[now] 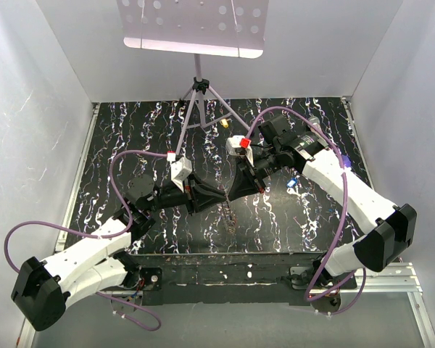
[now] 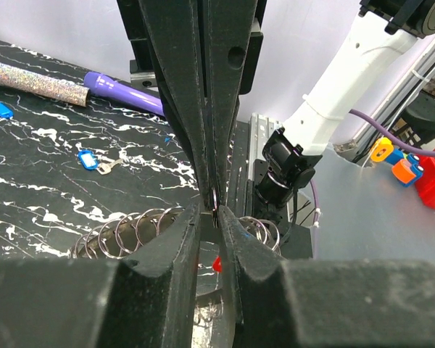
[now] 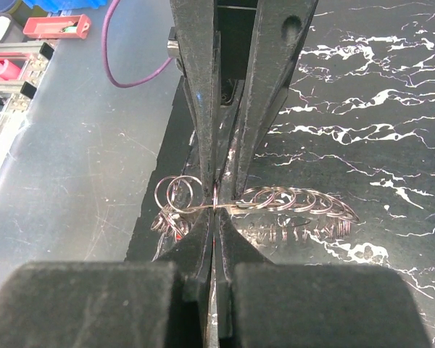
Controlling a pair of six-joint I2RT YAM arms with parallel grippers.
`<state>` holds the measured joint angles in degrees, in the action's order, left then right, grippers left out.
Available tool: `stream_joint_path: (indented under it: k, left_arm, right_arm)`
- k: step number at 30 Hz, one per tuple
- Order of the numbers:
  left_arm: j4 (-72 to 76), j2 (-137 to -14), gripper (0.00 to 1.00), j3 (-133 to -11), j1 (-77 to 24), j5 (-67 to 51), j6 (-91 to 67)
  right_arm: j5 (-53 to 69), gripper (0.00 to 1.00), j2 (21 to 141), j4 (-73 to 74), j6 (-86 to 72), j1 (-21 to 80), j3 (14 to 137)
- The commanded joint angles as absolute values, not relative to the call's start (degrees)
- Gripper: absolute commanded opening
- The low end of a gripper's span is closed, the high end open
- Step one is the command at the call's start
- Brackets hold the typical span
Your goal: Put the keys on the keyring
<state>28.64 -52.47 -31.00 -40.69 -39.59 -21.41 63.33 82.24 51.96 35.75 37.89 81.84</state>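
In the right wrist view, the thin grey metal keyring (image 3: 290, 199), a chain of linked wire loops, is seen held up well above the black, white-veined surface (image 3: 377, 87), close to its edge. One strand is pinched by the right gripper (image 3: 214, 214), whose fingers are pressed together on the wire. The left gripper (image 2: 212, 209) is brought tip to tip against it from the opposite side. In the left wrist view its fingers are drawn almost together, with a single small loop caught between the tips. A small red fleck (image 2: 217, 262) is seen below the pinch. It may be the head of a key already on the loops, but this cannot be told.

A tiny blue-headed metal key (image 2: 91, 160) lies on the surface well apart from the fingers. A second blue head (image 2: 0, 109) lies farther off, near a glittery silver tube (image 2: 36, 81) and a purple pen (image 2: 123, 93).

The step in hand is judged to be the steadying or prising open of one loop between both grippers, and the loose keys are not yet threaded. For the next move, the keyring would need to be held firmly by one gripper. The other would be freed to fetch the blue-headed key, gripped by its head so that the hole stays clear.
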Motion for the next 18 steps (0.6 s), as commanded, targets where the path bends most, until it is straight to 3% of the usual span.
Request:
stream_joint_path:
  k: [1, 18]
  left_arm:
    - [24.53, -51.94, 0.15, -33.48, -41.04, -39.02, -18.72]
    - [21.53, -52.21, 0.14, -35.25, -41.04, -38.32, -17.67]
  right_arm:
    - [64.16, 0.01, 82.26, 50.19, 34.89, 38.14, 82.44]
    - [63.72, 0.01, 82.97, 50.10, 34.45, 38.67, 82.71]
